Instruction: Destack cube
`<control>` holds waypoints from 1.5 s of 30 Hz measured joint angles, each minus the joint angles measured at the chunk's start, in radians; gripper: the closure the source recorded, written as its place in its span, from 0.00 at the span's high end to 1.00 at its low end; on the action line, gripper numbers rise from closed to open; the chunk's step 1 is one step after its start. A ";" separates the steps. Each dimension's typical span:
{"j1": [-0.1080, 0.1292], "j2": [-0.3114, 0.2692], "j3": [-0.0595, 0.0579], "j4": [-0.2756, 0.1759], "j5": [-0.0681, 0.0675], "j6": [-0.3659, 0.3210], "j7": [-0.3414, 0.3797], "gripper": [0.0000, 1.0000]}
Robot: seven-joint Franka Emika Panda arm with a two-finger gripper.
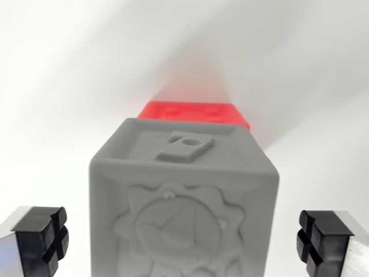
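Note:
A grey cube (184, 202) with a raised sun-like relief on its near face fills the lower middle of the wrist view. Behind it, partly hidden, shows the top of a red cube (193, 113). Whether the grey cube rests on the red one or stands in front of it I cannot tell. My gripper (184, 242) is open, its black finger pads (41, 239) at the lower left and lower right corners, one on each side of the grey cube with a gap to each side face.
A plain white surface (69, 86) surrounds the cubes, with soft shadows fanning out behind them and a red glow beside the red cube.

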 joint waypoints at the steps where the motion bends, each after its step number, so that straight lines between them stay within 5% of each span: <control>1: 0.001 0.005 -0.001 0.000 -0.003 0.004 0.002 1.00; 12: 0.010 0.052 -0.016 0.007 -0.030 0.045 0.022 1.00; 13: 0.010 0.053 -0.017 0.007 -0.030 0.046 0.023 0.00; 45: 0.010 0.054 -0.017 0.008 -0.030 0.047 0.024 0.00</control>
